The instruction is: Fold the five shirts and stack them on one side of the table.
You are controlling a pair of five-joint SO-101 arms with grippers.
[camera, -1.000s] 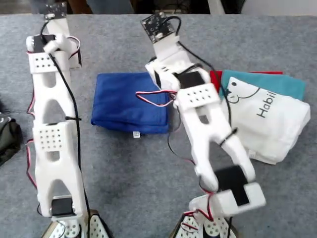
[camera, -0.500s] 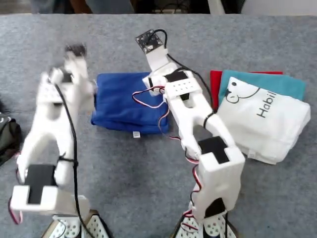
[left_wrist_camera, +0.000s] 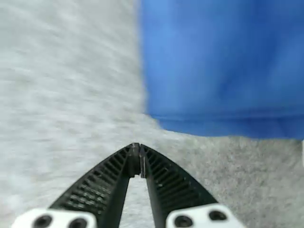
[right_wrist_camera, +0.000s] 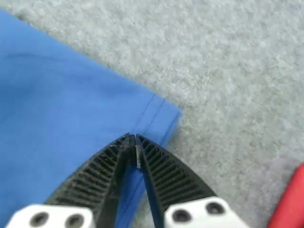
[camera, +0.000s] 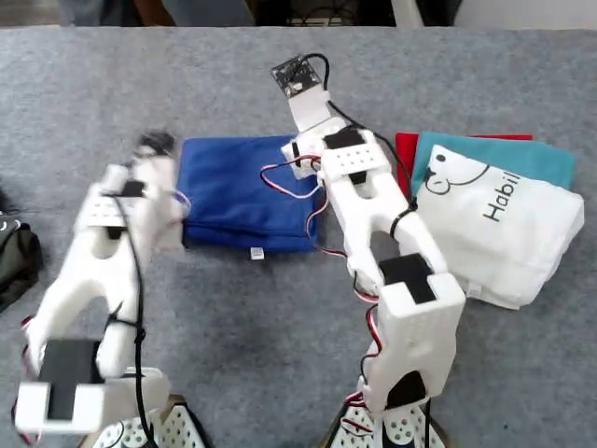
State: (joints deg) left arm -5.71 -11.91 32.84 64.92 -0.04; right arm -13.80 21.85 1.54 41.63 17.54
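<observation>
The two arms stand at the near edge of the grey table point(camera: 270, 336). The left arm point(camera: 98, 257) leans out toward the left side of the blue shirt point(camera: 247, 191). The right arm point(camera: 373, 219) stretches along the shirt's right side.

The blue shirt lies folded flat in the middle of the table, between the two arms.

The left claw point(left_wrist_camera: 136, 161) is closed tight, tips pressed together, with nothing in it. It hangs over bare grey table, just beside a corner of the blue shirt. The shirt lies a little ahead of its tips, not touching them.

The right claw point(right_wrist_camera: 133, 142) is closed tight too. Its tips sit over the blue shirt, close to the stitched edge by the far right corner. No cloth shows between the tips. I cannot tell if the tips touch the shirt.

On the right side of the table there is a pile. A white shirt point(camera: 504, 233) with black print lies on top. A teal shirt point(camera: 532, 157) pokes out behind it, and a red shirt point(camera: 405, 149) peeks out under that.

A dark thing point(camera: 14, 266) lies at the left edge of the table.
</observation>
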